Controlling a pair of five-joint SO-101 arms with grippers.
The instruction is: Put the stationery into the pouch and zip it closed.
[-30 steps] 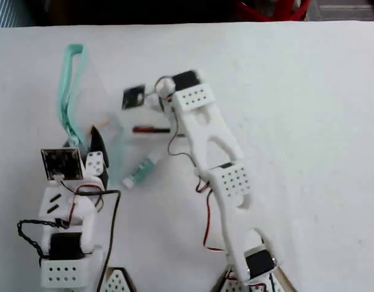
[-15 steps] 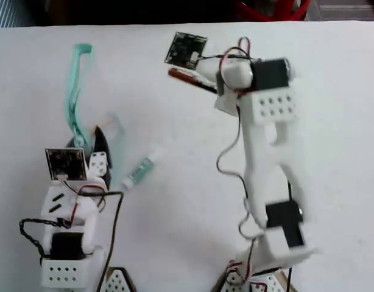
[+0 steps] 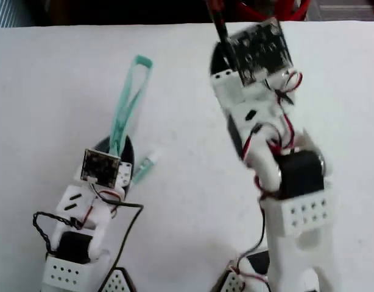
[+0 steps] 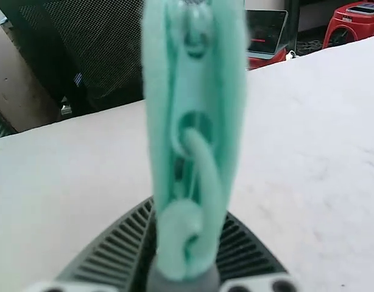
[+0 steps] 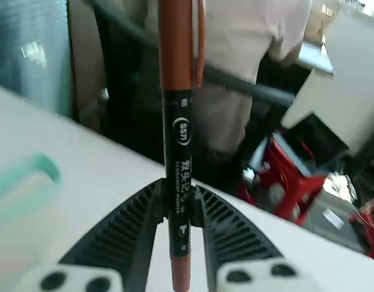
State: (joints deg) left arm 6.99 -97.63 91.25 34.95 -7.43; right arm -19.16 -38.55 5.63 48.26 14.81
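Clamping marker, right hand hovers at table edge.

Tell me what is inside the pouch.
Nothing shows inside the pouch; it stands edge-on, so its interior is mostly hidden. The pen is in the right gripper, the small tube on the table.

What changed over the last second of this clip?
The right gripper lifted the pen off the table and carried it toward the far edge. The left gripper shifted right, swinging the pouch it holds from leaning left to leaning right. The small tube stayed put on the table.
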